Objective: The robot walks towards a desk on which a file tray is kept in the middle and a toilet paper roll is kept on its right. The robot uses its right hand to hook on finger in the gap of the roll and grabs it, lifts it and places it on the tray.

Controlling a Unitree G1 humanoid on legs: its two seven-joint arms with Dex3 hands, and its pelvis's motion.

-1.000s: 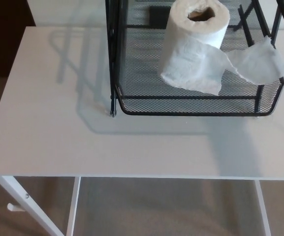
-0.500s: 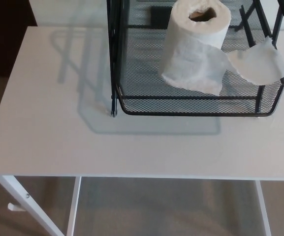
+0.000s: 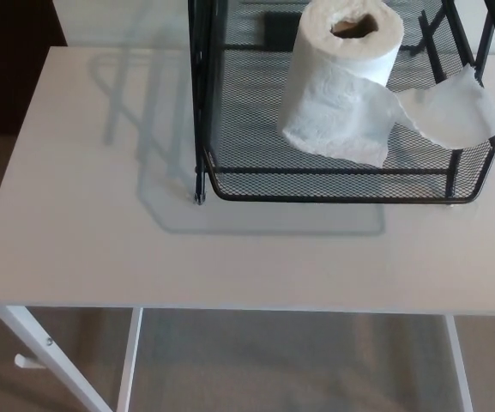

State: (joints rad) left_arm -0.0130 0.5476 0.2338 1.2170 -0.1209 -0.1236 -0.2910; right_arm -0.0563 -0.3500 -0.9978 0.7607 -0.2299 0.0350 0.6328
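Neither hand is in view, state unknown; white toilet paper roll (image 3: 341,86) stands upright in black wire-mesh file tray (image 3: 333,197) on white surface (image 3: 101,249), so placement appears complete.

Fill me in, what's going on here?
Nothing is being handled right now: the left hand and right hand are both out of view. The roll stands upright inside the black mesh tray on the white desk, core hole facing up. Its loose tail has unwound and drapes over the tray's right side. Judging from how things lie, the placing looks done.
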